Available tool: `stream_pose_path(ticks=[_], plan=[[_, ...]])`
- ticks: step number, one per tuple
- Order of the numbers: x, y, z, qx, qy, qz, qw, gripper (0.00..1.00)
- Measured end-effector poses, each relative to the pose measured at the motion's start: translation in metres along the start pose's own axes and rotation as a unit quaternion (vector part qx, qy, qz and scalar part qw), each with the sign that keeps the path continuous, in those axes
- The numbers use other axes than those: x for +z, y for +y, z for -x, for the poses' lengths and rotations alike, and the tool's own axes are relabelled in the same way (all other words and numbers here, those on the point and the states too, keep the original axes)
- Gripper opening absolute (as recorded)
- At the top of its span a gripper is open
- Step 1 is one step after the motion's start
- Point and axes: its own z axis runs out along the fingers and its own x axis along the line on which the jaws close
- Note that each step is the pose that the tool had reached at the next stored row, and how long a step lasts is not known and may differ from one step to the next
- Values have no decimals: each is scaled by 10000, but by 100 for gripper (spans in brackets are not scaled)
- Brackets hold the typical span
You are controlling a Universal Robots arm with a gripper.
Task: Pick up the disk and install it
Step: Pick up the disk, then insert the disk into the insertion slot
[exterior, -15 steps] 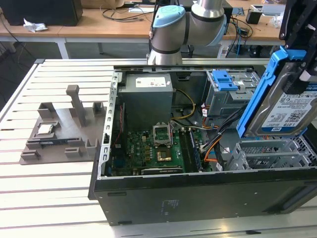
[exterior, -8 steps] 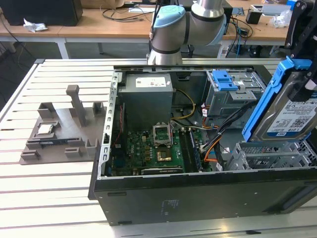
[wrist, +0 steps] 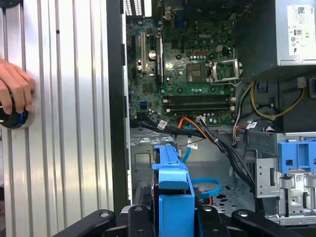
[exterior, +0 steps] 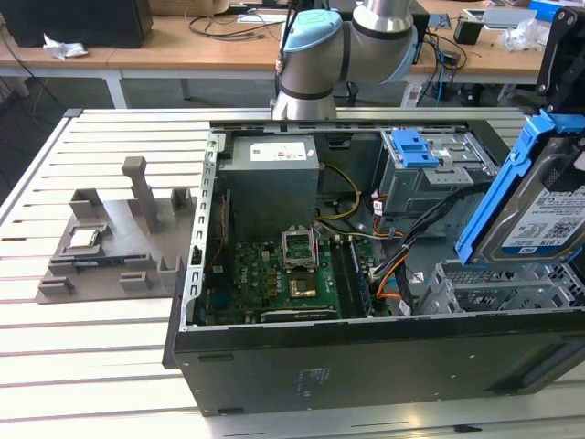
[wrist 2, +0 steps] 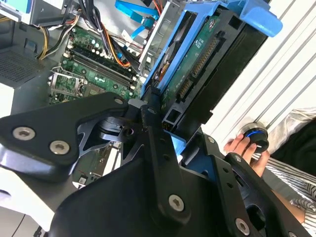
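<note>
Disk (exterior: 548, 215) hangs at three o'clock over the open computer case (exterior: 366, 357), pinched edge-on between the closed fingers of the gripper (wrist 2: 173, 133). It is tilted, likely so its blue side rails can meet the grey drive cage (exterior: 503, 288) beneath.

Slatted metal table (exterior: 91, 357) under my arm. Directly on it: an open computer case (exterior: 366, 361) toward the exterior view's right; a grey moulded fixture (exterior: 114, 251) just beside the case (a small square chip (exterior: 82, 240) sits in it); a round black-and-blue knob (wrist: 15, 118), covered by a person's hand (wrist: 14, 91).
</note>
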Motion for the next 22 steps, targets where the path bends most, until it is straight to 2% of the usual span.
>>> stream_pose_path(ticks=[13,18,20,22], plan=[[19,-3,-1,0,3,0,10000,36],[90,-4,-1,0,4,0,10000,36],[159,-13,3,-2,6,1,10000,36],[189,-16,12,-2,6,1,10000,36]])
